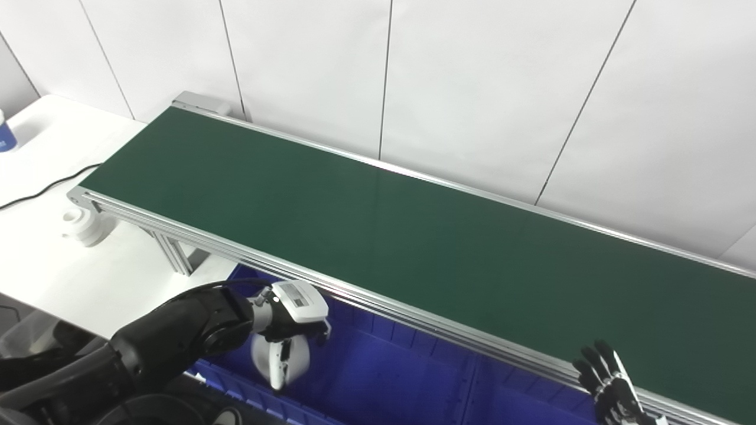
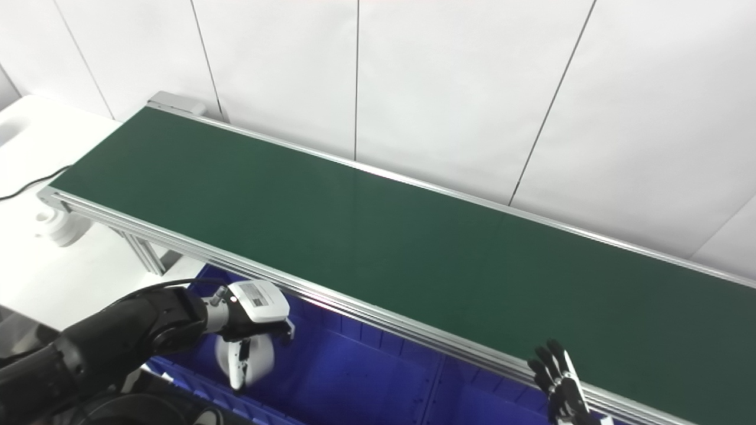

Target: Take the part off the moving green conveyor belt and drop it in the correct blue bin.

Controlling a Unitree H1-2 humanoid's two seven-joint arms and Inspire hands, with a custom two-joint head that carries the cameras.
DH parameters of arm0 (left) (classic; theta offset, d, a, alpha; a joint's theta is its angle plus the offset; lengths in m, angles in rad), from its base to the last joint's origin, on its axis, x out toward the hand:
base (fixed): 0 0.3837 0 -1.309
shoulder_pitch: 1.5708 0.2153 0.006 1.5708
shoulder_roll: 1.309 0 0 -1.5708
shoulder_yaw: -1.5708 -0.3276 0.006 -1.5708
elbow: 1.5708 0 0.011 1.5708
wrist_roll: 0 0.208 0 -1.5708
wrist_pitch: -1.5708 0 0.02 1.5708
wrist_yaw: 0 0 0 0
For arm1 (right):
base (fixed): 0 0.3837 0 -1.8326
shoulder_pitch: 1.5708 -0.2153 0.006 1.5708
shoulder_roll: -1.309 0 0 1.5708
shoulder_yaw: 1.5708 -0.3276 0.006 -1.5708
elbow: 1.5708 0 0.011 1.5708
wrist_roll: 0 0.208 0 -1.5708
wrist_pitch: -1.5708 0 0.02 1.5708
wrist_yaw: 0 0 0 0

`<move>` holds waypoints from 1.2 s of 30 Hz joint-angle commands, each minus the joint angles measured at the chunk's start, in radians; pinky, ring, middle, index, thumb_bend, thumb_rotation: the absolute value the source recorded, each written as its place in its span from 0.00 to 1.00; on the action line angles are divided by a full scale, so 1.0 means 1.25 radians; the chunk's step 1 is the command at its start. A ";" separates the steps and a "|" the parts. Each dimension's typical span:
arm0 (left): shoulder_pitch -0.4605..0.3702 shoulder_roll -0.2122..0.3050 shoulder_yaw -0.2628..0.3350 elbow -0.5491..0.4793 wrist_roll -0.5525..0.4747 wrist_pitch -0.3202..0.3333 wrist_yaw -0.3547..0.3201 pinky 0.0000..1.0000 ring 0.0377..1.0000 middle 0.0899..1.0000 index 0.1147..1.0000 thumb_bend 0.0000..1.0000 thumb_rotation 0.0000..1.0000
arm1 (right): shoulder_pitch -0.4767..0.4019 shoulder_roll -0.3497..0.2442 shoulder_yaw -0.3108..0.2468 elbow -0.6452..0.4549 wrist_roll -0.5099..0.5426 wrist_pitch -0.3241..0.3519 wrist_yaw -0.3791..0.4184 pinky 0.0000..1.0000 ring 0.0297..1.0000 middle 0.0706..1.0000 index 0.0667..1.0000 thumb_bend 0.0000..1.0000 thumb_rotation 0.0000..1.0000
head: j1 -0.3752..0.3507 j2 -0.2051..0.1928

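Observation:
The green conveyor belt (image 1: 378, 236) runs from upper left to lower right and carries nothing. My left hand (image 1: 290, 321) hangs over the left blue bin (image 1: 378, 372) below the belt's front rail, fingers pointing down and shut on a round white part (image 1: 280, 359). My right hand (image 1: 611, 386) shows only its dark fingertips at the bottom right, spread apart by the belt's front rail, holding nothing.
A second blue bin (image 1: 520, 395) lies to the right of the first, under the rail. A white cylindrical part (image 1: 82, 224) stands on the white table (image 1: 53, 260) beside the belt's left end. A black cable (image 1: 41, 189) crosses the table.

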 commanded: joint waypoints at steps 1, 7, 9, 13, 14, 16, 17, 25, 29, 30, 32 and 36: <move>-0.023 0.029 0.011 -0.050 -0.029 0.020 -0.042 0.85 0.87 0.84 0.80 1.00 0.62 | -0.007 0.004 -0.001 -0.016 0.004 -0.018 -0.004 0.96 0.93 0.94 0.98 0.87 0.97 | -0.001 0.000; -0.005 0.023 0.063 -0.167 -0.198 0.055 -0.100 0.77 0.83 0.82 0.80 1.00 0.65 | -0.005 0.007 0.003 -0.024 -0.005 -0.011 -0.006 0.96 0.93 0.94 0.98 0.87 0.97 | -0.008 0.005; -0.004 0.019 0.095 -0.251 -0.322 0.119 -0.152 0.70 0.79 0.81 0.80 1.00 0.63 | -0.004 0.011 0.006 -0.029 -0.011 -0.007 -0.009 0.96 0.93 0.94 0.98 0.87 0.98 | -0.026 0.011; 0.002 -0.004 0.177 -0.390 -0.640 0.323 -0.216 0.72 0.81 0.83 0.82 1.00 0.64 | -0.004 0.024 0.018 -0.035 -0.031 -0.008 -0.015 0.95 0.93 0.94 0.98 0.87 0.98 | -0.108 0.031; 0.013 -0.015 0.207 -0.416 -0.726 0.352 -0.206 0.74 0.81 0.83 0.82 1.00 0.66 | -0.004 0.030 0.023 -0.038 -0.039 -0.007 -0.018 0.95 0.93 0.94 0.98 0.86 0.98 | -0.129 0.035; 0.033 -0.026 0.253 -0.442 -0.831 0.374 -0.184 0.76 0.81 0.83 0.82 1.00 0.69 | -0.004 0.045 0.035 -0.045 -0.059 -0.002 -0.025 0.95 0.92 0.94 0.98 0.85 0.99 | -0.196 0.043; 0.057 -0.051 0.290 -0.448 -0.890 0.366 -0.154 0.76 0.81 0.83 0.82 1.00 0.69 | -0.003 0.056 0.046 -0.048 -0.079 0.006 -0.033 0.95 0.92 0.94 0.98 0.85 0.99 | -0.269 0.050; 0.221 -0.343 0.390 -0.480 -0.937 0.304 0.112 0.74 0.77 0.80 0.84 0.86 0.75 | -0.016 0.160 0.114 -0.034 -0.175 0.055 -0.096 0.95 0.93 0.96 0.97 0.86 0.99 | -0.503 0.046; 0.247 -0.433 0.367 -0.361 -0.798 0.182 0.218 0.84 0.86 0.87 0.89 0.80 0.72 | -0.029 0.197 0.138 -0.015 -0.212 0.063 -0.116 0.97 0.96 0.98 0.98 0.87 1.00 | -0.576 0.047; 0.242 -0.439 0.364 -0.326 -0.778 0.157 0.235 0.86 0.88 0.90 0.90 0.81 0.70 | -0.032 0.202 0.140 -0.011 -0.217 0.062 -0.119 0.97 0.97 0.99 0.98 0.87 1.00 | -0.587 0.048; 0.227 -0.444 0.353 -0.254 -0.737 0.104 0.267 0.90 0.92 0.93 0.93 0.82 0.72 | -0.037 0.209 0.143 -0.002 -0.224 0.060 -0.125 0.98 0.97 0.99 0.99 0.87 1.00 | -0.612 0.049; 0.189 -0.450 0.309 -0.164 -0.694 0.040 0.299 0.90 0.94 0.95 0.93 0.83 0.71 | -0.040 0.214 0.143 0.002 -0.226 0.066 -0.133 1.00 0.99 1.00 0.99 0.86 1.00 | -0.629 0.052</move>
